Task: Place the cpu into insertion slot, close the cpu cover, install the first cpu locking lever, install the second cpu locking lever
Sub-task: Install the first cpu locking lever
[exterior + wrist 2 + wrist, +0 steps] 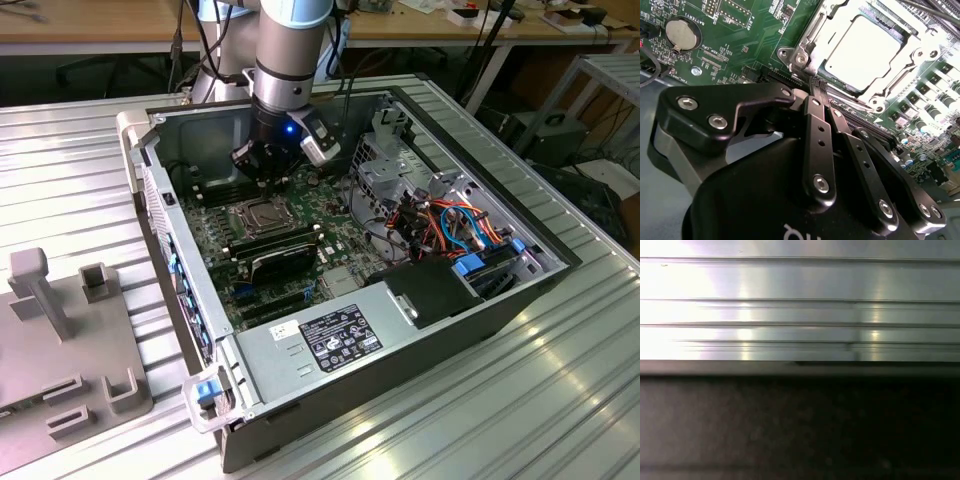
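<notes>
The cpu (pixel 860 52), a pale square chip, lies in the insertion slot (pixel 256 215) on the green board. The cpu cover (pixel 815 55), a bright metal frame, lies flat around it. A thin metal lever (pixel 807 31) runs along one side of the socket. In the second wrist view my gripper (pixel 817 89) is shut, its two black fingers (pixel 812 125) pressed together and their tips at the socket's edge. I cannot tell whether the tips touch a lever. In the exterior view the gripper (pixel 262 170) hangs just over the board behind the socket.
The open computer case (pixel 190 300) stands on a ribbed metal table (pixel 560 400). Drive cages and coloured cables (pixel 450 220) fill its right side, a power supply (pixel 340 335) the front. A grey fixture (pixel 60 340) sits on the exterior view's left. A coin battery (pixel 682 32) is on the board.
</notes>
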{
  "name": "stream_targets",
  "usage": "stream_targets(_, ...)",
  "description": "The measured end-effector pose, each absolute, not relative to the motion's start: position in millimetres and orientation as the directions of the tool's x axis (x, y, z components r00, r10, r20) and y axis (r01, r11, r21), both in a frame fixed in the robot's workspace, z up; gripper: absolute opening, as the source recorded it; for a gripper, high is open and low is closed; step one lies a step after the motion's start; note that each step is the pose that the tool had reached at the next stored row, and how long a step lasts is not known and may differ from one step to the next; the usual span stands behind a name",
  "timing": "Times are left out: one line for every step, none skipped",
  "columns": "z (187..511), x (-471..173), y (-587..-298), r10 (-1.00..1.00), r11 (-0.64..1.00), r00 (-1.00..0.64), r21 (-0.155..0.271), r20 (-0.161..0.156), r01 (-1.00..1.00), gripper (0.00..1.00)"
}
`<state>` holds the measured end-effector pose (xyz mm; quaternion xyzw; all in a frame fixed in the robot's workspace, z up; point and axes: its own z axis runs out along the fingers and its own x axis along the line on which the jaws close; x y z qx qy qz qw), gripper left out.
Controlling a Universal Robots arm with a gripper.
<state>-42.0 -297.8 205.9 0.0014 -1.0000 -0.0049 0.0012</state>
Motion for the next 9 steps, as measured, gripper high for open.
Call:
stream_targets(205.9,-42.0,-297.9,-0.003,1.0,-1.0,0.01,0.002,-0.003,0.11)
stream_targets(205.9,-42.0,-298.1,-0.003,1.0,-1.0,0.01,0.002,-0.003,0.11)
stream_targets(205.9,-42.0,-298.2,-0.003,1.0,-1.0,0.01,0.002,-0.003,0.11)
stream_targets(205.9,-42.0,-298.4,-0.003,1.0,-1.0,0.01,0.002,-0.003,0.11)
stream_targets(205.9,-41.9,-298.6,-0.003,1.0,-1.0,0.01,0.002,-0.003,0.11)
stream_targets(205.9,-41.9,-298.8,-0.003,1.0,-1.0,0.01,0.002,-0.003,0.11)
stream_targets(205.9,-41.9,-299.0,-0.003,1.0,-1.0,0.01,0.002,-0.003,0.11)
stream_targets(205.9,-41.9,-299.2,-0.003,1.0,-1.0,0.01,0.002,-0.003,0.11)
stream_targets(205.9,-41.9,-299.5,-0.003,1.0,-1.0,0.01,0.002,-0.003,0.11)
